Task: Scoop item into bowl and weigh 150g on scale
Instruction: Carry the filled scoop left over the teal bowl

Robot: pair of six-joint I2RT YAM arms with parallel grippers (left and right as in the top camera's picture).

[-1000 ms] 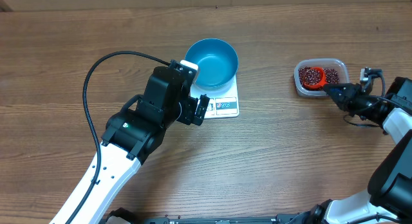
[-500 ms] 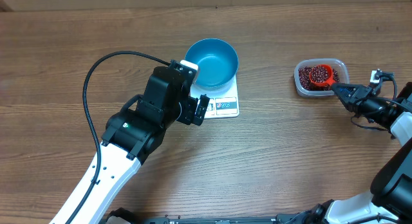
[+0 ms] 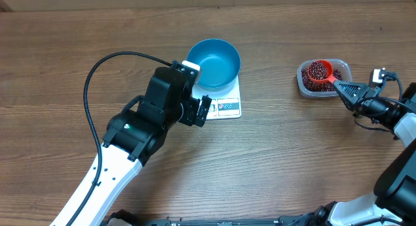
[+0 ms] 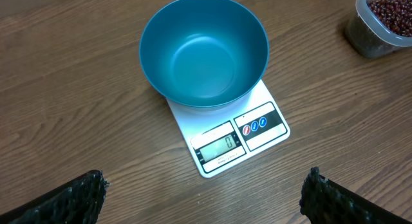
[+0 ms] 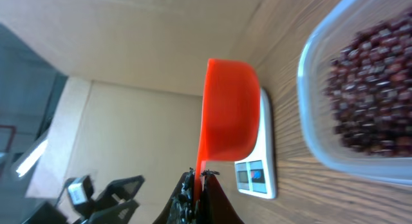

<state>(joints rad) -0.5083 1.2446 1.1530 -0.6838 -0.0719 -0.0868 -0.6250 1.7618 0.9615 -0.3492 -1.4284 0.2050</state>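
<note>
The blue bowl (image 3: pixel 217 62) stands empty on the white scale (image 3: pixel 229 108), whose display reads zero in the left wrist view. My left gripper (image 3: pixel 202 111) hovers open at the scale's left front corner; its fingers (image 4: pixel 84 197) frame the bowl (image 4: pixel 203 51) and scale (image 4: pixel 239 141) from above. My right gripper (image 3: pixel 345 90) is shut on the handle of an orange scoop (image 3: pixel 319 71). The scoop is heaped with red-brown beans and sits over the clear tub (image 3: pixel 344 65) of beans (image 3: pixel 314 86). In the right wrist view the scoop (image 5: pixel 228 114) stands level beside the beans (image 5: pixel 370 102).
A black cable (image 3: pixel 97 70) loops from the left arm across the wooden table's left half. The tub stands at the far right, well apart from the scale. The right arm's body (image 3: pixel 400 122) fills the right edge.
The right gripper has drawn back to the right, and the scoop has shifted a little toward the tub's far side, now heaped with beans. The left arm has not moved.
</note>
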